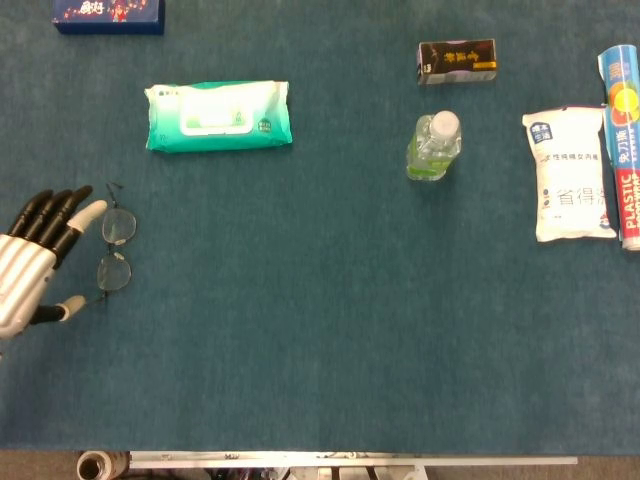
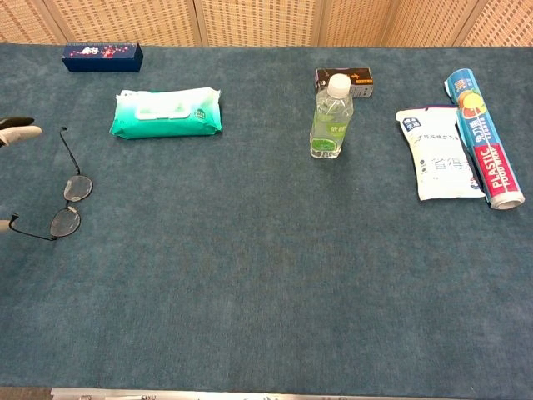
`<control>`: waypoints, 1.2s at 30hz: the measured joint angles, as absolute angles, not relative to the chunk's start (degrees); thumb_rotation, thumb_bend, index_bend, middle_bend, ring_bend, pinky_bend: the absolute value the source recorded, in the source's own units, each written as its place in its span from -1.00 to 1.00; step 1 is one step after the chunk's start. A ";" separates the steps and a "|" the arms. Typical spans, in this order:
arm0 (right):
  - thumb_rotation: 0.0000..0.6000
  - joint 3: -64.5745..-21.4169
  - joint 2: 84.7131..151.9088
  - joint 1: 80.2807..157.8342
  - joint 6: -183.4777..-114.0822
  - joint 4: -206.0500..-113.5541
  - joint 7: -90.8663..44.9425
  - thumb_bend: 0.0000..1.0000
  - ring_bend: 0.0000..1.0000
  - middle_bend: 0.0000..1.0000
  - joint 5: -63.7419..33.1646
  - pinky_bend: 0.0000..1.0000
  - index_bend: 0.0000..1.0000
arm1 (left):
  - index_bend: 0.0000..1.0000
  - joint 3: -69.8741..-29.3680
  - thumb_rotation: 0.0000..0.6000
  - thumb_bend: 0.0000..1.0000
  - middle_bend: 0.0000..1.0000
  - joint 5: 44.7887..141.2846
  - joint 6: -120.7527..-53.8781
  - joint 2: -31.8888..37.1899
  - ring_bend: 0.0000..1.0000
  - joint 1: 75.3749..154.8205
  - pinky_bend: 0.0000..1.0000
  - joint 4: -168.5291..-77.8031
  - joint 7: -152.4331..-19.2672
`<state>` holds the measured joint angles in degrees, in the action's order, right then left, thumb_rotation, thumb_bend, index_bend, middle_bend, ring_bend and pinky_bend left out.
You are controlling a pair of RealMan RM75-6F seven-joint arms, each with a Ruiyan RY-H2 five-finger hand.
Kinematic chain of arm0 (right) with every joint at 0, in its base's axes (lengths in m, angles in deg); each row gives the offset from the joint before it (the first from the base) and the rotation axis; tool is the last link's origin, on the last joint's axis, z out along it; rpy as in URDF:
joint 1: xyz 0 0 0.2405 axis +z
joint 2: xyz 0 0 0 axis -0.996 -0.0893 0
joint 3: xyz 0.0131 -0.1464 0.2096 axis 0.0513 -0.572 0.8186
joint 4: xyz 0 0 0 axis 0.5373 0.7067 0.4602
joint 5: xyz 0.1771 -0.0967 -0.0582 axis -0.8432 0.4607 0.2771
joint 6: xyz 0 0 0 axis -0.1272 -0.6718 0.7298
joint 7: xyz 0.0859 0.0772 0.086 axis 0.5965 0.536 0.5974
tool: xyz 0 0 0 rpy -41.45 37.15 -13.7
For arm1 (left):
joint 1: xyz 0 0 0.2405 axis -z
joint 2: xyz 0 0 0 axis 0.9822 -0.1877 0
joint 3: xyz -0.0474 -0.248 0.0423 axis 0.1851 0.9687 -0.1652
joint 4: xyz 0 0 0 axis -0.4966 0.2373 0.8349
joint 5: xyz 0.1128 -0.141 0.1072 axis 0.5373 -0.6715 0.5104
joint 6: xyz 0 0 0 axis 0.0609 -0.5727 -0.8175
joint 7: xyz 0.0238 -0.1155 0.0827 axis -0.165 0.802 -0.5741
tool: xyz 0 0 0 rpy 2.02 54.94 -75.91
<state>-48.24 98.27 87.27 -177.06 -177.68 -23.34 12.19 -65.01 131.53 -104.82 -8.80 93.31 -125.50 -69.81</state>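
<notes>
Head view. The left hand [image 1: 35, 262] lies at the left edge of the table [image 1: 320, 330], fingers [image 1: 62, 215] spread apart and holding nothing. The glasses [image 1: 113, 250] lie unfolded just beside it on the cloth: the pale fingertip reaches close to the upper lens and the thumb tip close to the end of the lower arm (whether either touches cannot be told). Farther up lies a green pack of wipes [image 1: 219, 116], with a dark blue box [image 1: 108, 14] at the top left edge. Toward the right stand a clear bottle [image 1: 434, 146] and, behind it, a small dark box [image 1: 457, 61]; a white pouch [image 1: 568, 174] and a roll of plastic wrap [image 1: 622, 145] lie side by side at the right edge.

Chest view. Only the left hand's fingertips [image 2: 18, 131] show at the left border, just beside the upper arm of the glasses [image 2: 62, 196]. The wipes [image 2: 166, 112], bottle [image 2: 331, 117], pouch [image 2: 439, 152] and wrap [image 2: 485, 148] lie well apart from them. The right hand appears in neither view.
</notes>
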 measured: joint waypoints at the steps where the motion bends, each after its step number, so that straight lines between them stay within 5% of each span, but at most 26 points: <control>1: 1.00 -48.24 98.22 87.26 -177.09 -177.72 -23.27 -0.98 -0.65 -0.60 12.20 -0.35 -0.72 | -1.00 -65.02 1.00 -1.00 -1.00 131.71 -104.94 -8.56 -1.00 93.33 -0.94 -125.57 -69.90; 36: 1.00 -48.09 97.67 86.99 -177.52 -178.14 -22.47 -0.98 -0.65 -0.60 12.21 -0.35 -0.72 | -1.00 -63.62 1.00 -1.00 -1.00 133.06 -100.75 -2.54 -1.00 97.95 -0.94 -131.14 -72.85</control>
